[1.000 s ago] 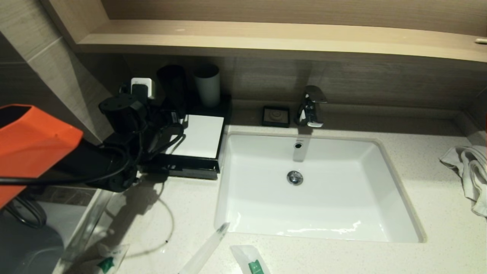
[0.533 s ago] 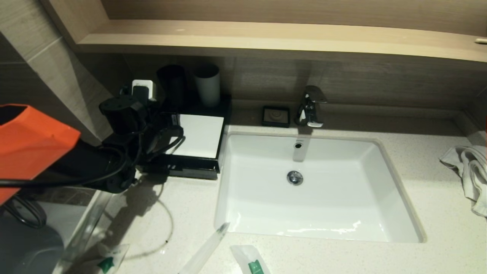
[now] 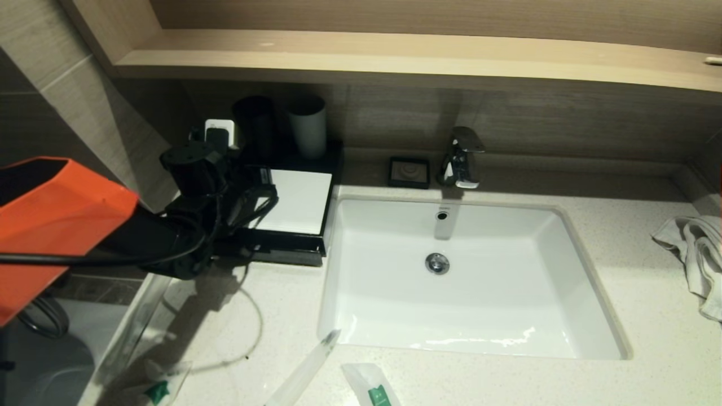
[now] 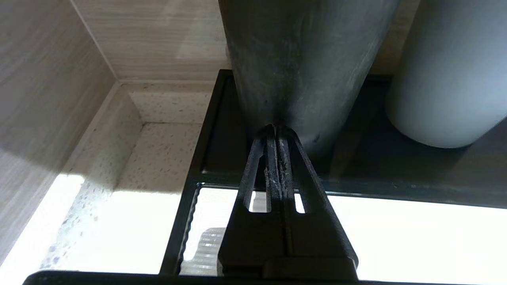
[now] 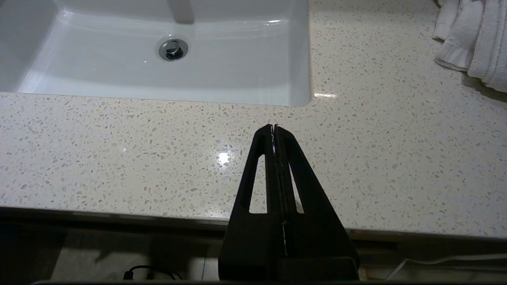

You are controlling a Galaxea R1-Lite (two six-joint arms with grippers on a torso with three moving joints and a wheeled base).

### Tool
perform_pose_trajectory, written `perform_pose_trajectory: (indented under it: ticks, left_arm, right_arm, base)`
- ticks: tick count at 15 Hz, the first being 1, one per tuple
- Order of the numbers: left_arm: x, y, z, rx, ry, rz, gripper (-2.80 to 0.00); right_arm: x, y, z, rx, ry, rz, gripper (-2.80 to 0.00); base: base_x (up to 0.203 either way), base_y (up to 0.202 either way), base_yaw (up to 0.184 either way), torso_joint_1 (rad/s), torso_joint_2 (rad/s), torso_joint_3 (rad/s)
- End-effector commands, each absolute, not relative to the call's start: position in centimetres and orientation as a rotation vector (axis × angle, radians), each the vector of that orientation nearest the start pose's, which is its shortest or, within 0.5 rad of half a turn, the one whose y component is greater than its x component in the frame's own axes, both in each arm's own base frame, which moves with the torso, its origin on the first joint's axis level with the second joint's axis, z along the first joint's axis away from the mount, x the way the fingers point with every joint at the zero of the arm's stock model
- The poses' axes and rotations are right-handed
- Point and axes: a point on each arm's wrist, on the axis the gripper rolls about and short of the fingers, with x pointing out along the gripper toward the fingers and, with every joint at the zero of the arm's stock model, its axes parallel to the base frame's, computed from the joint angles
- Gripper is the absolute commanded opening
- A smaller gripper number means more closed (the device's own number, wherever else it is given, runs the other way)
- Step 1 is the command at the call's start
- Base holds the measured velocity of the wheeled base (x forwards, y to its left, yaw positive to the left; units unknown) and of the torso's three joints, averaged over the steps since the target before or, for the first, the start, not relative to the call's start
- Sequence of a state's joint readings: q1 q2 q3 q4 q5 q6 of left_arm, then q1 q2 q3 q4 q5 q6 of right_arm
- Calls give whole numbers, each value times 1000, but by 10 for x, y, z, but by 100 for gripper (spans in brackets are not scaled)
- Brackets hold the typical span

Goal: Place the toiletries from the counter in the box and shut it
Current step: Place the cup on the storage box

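- Left hand (image 4: pixel 276 128) pressed together, tips just short of dark cup (image 4: pixel 301 63); box (image 3: pixel 293 203) beneath.
- Right hand (image 5: pixel 274 127) pressed together, over worktop (image 5: pixel 119 158), sink (image 5: pixel 158 71) beyond.

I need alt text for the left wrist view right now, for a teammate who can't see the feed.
The left gripper, fingers shut on nothing, points its tips at the base of a dark cup standing on a black tray. A pale cup stands beside the dark one on the same tray, and the box's white top lies bright below the gripper.
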State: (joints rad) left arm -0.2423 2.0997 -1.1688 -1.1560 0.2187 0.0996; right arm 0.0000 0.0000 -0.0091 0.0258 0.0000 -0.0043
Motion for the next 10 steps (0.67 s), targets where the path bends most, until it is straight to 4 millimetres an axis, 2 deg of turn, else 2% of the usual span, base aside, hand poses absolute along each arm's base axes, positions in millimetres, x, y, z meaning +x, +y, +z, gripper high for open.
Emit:
perform_pose_trajectory:
  ticks: [1, 6, 10]
  left_arm:
    - [410, -96, 184, 48, -226, -9, -280]
    - [417, -97, 192, 41, -251, -7, -280]
    - [419, -98, 190, 42, -247, -8, -280]
  right_arm:
    - [-24, 0, 75, -5, 17, 2, -280]
    - [-24, 0, 75, -5, 17, 1, -280]
    - [-24, 0, 75, -5, 17, 1, -280]
  base:
    - [0, 0, 0, 0, 0, 0]
    - [0, 0, 0, 0, 0, 0]
    - [0, 0, 0, 0, 0, 0]
